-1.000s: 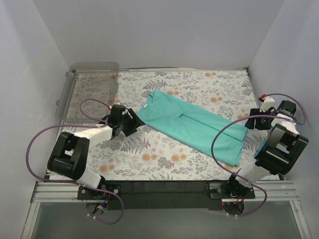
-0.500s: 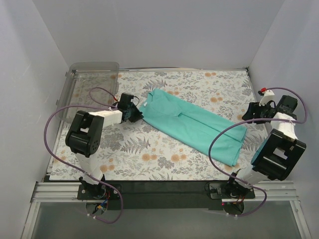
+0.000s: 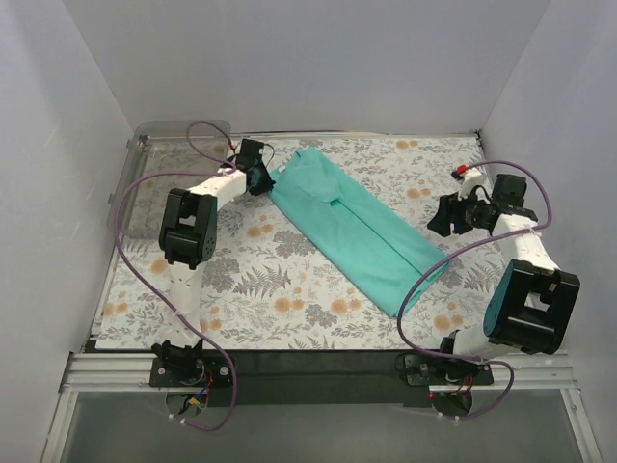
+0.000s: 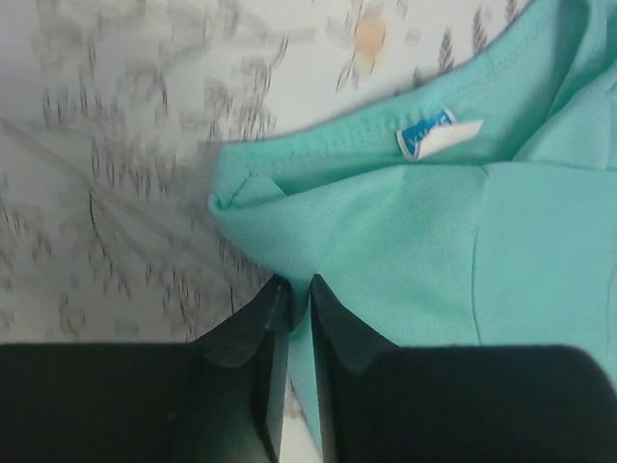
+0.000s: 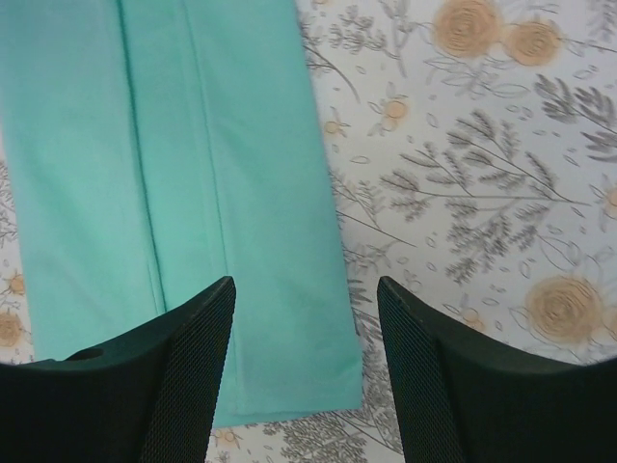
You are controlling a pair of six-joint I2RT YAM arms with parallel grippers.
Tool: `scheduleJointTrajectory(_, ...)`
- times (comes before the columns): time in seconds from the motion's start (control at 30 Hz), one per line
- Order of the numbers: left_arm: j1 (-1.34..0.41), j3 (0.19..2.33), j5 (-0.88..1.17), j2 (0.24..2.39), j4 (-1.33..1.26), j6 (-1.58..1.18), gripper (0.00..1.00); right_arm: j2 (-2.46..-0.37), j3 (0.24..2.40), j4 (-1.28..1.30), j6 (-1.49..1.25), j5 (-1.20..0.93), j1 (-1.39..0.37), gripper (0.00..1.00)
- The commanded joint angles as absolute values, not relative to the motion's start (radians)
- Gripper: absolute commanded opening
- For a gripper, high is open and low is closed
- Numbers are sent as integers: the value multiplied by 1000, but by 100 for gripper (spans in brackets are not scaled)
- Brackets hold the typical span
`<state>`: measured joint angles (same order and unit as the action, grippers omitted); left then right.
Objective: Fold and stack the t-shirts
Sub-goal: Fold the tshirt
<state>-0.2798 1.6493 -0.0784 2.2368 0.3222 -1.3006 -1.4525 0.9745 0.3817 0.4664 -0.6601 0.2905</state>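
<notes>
The teal t-shirt (image 3: 352, 222) lies folded into a long strip, running from the far middle of the table to the near right. My left gripper (image 3: 262, 179) is shut on the shirt's cloth at its collar end. In the left wrist view the cloth (image 4: 405, 231) is pinched between the fingers, and a blue-white label (image 4: 436, 138) shows at the neck. My right gripper (image 3: 436, 218) is open and empty, held above the table just right of the shirt. In the right wrist view the shirt's hem end (image 5: 241, 241) lies below the spread fingers.
A clear plastic tray (image 3: 159, 178) stands at the far left of the table. The floral tablecloth (image 3: 289, 280) covers the table. White walls close in the left, back and right sides. Purple cables loop off both arms.
My left gripper has moved away from me toward the back, dragging the shirt's collar end with it; the shirt has swung more lengthwise. My right gripper has moved left toward the shirt.
</notes>
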Motion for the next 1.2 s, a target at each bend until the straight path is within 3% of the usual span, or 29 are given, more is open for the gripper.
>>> scheduleJointTrajectory(0.0, -256, 1825, -133, 2327, 435, -1203, 17, -1446, 971, 350, 471, -683, 215, 57)
scheduleJointTrajectory(0.07, -252, 1977, -133, 2404, 492, -1190, 39, -1454, 977, 351, 501, -673, 178, 57)
scheduleJointTrajectory(0.23, -253, 2079, -100, 2392, 491, -1155, 62, -1526, 1041, 359, 577, -681, 163, 62)
scheduleJointTrajectory(0.47, -253, 1788, -2, 2039, 345, -1135, 64, -1782, 1257, 446, 592, -676, 149, 64)
scheduleJointTrajectory(0.7, -256, 1217, 345, 1561, 169, -1236, 64, -1858, 1275, 511, 609, -745, 147, 64)
scheduleJointTrajectory(0.83, -296, 912, 518, 1422, 46, -1418, 64, -1870, 1244, 537, 626, -735, 146, 64)
scheduleJointTrajectory(1.17, -698, 592, 341, 1407, -259, -1836, 63, -1790, 1154, 520, 592, -736, 172, 63)
